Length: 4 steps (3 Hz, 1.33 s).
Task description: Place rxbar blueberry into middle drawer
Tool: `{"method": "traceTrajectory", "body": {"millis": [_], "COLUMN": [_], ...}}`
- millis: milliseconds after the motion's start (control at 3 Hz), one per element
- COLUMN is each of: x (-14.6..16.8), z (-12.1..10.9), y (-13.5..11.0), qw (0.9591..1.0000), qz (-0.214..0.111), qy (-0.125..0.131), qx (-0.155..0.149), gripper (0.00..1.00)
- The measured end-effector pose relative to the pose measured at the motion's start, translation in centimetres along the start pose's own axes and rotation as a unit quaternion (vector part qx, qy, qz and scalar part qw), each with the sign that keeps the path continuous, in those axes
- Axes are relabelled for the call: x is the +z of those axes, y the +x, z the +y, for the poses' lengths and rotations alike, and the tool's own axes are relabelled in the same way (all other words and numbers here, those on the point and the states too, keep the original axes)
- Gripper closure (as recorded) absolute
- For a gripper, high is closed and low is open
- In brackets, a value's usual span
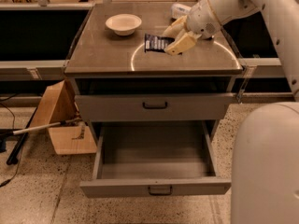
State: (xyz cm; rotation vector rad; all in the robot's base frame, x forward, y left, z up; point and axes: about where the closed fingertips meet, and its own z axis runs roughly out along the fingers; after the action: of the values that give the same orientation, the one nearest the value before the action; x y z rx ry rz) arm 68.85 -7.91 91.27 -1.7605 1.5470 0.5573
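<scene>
The rxbar blueberry (pixel 154 43) is up above the middle drawer (pixel 117 189), which is pulled out low with a bare grey tray. Over the tabletop's (pixel 103 55) middle, the arm reaches in from the right edge. The gripper (pixel 167 43) pinches the bar's right end, and the bar's long side points toward the left edge. A bowl (pixel 123 23) sits near the far edge.

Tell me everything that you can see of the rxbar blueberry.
The rxbar blueberry is a small flat bar in a dark blue wrapper with pale print. The gripper holds it by its right end over the grey cabinet top, to the right of the white bowl. Whether the bar touches the top cannot be told.
</scene>
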Motion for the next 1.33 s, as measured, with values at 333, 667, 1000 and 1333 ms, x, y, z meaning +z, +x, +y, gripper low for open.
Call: {"method": "traceTrajectory", "body": {"millis": [333, 667, 1000, 1333], "x": [-0.6, -0.9, -1.2, -0.9], "z": [2.6, 5.1, 6.9, 6.7], "y": [-2.2, -4.1, -5.6, -5.7], "qw": [0.9991, 0.9961, 0.9932, 0.9933], "qz": [-0.003, -0.012, -0.025, -0.024], "qy": [-0.017, -0.040, -0.056, -0.055], "qx": [0.040, 0.077, 0.099, 0.098], "gripper": [1.00, 1.00, 1.00, 1.00]}}
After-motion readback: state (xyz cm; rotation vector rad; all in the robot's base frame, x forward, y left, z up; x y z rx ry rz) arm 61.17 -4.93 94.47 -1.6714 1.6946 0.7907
